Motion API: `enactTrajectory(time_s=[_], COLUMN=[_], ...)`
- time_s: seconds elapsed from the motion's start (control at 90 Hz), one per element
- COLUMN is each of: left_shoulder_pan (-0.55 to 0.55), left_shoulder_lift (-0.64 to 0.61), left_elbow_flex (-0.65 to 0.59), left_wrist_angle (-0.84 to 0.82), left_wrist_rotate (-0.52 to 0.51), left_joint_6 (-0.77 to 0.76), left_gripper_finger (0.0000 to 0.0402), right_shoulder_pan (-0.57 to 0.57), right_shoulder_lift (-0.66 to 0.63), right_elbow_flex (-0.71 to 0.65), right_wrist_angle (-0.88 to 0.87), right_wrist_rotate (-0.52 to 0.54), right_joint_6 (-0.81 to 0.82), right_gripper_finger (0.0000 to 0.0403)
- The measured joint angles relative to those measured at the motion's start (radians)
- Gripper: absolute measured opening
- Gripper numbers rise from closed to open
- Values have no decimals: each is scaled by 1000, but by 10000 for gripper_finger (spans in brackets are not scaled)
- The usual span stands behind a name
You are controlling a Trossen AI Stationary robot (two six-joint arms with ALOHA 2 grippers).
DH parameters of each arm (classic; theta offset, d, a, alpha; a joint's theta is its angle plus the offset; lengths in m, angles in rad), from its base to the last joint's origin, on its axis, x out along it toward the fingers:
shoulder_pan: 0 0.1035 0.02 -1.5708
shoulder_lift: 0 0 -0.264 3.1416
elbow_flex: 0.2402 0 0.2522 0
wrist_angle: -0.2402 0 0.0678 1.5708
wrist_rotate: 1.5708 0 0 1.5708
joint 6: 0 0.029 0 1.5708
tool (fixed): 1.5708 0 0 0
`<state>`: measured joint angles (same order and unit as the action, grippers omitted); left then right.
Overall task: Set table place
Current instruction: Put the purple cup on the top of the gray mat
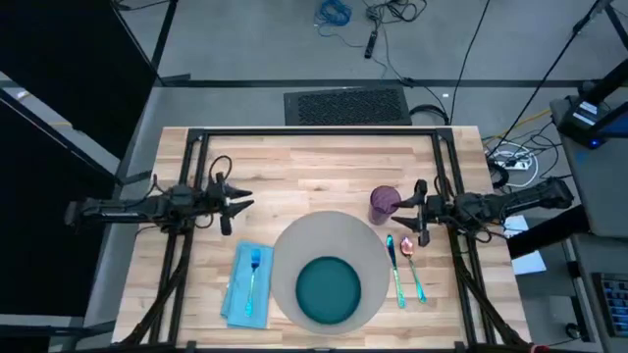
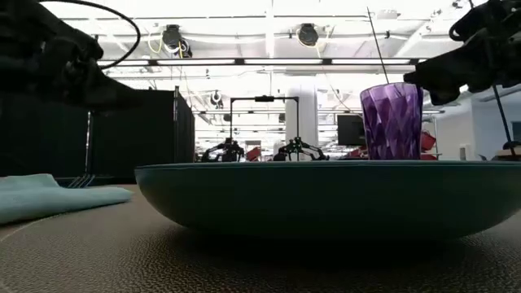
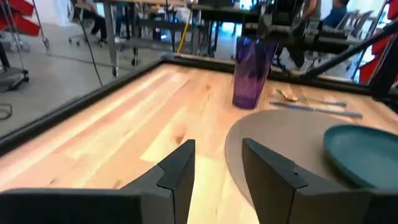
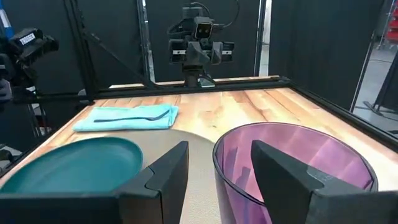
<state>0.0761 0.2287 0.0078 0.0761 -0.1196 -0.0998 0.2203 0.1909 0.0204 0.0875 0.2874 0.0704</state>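
My right gripper (image 1: 417, 210), fingers spread, stands beside the purple cup (image 1: 384, 204); probably light, slippery plastic, so grip mid-wall.

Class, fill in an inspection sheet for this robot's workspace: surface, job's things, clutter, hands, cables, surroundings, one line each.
Surface: wooden table, black frame.
Job's things: grey placemat holds the teal plate; fork lies on the blue napkin beside it on the left arm's side; spoon and a second blue-handled utensil lie on the other side; purple cup stands upright just off the placemat.
Clutter: nothing seen.
Hands: left hand open, empty, above bare wood; right hand open, fingers astride the purple cup's rim.
Cables: loose cables on the floor beyond the table.
Surroundings: floor vent, dark partitions.
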Motion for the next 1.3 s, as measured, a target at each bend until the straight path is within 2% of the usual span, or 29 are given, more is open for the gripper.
enactTrajectory(time_s=[0.122, 0.311, 0.367, 0.444, 0.611, 0.756, 0.922, 1.3], left_shoulder_pan=[0, 0, 0, 0, 0, 0, 0, 0], left_shoulder_lift=[0, -8, -16, -34, -91, -149, -181, -182], left_elbow_flex=[0, 0, 0, 0, 0, 0, 0, 0], left_wrist_angle=[0, 50, 76, 104, 125, 89, 37, 27], left_wrist_rotate=[0, 47, 65, 85, 90, 90, 90, 89], left_joint_6=[0, 35, 42, 62, 83, 80, 71, 45], left_gripper_finger=[116, 116, 116, 116, 116, 116, 116, 116], right_shoulder_pan=[6, 34, 42, 43, 43, 43, 43, 43], right_shoulder_lift=[-3, -30, -47, -79, -189, -187, -187, -188], right_elbow_flex=[-4, -11, -11, -10, -9, 2, 3, 3], right_wrist_angle=[9, 0, 0, -1, -29, -58, -68, -71], right_wrist_rotate=[-22, -291, -316, -295, -174, -100, -102, -104], right_joint_6=[-26, -72, -70, -57, -77, -57, -46, -53], right_gripper_finger=[162, 162, 162, 162, 162, 162, 162, 162])
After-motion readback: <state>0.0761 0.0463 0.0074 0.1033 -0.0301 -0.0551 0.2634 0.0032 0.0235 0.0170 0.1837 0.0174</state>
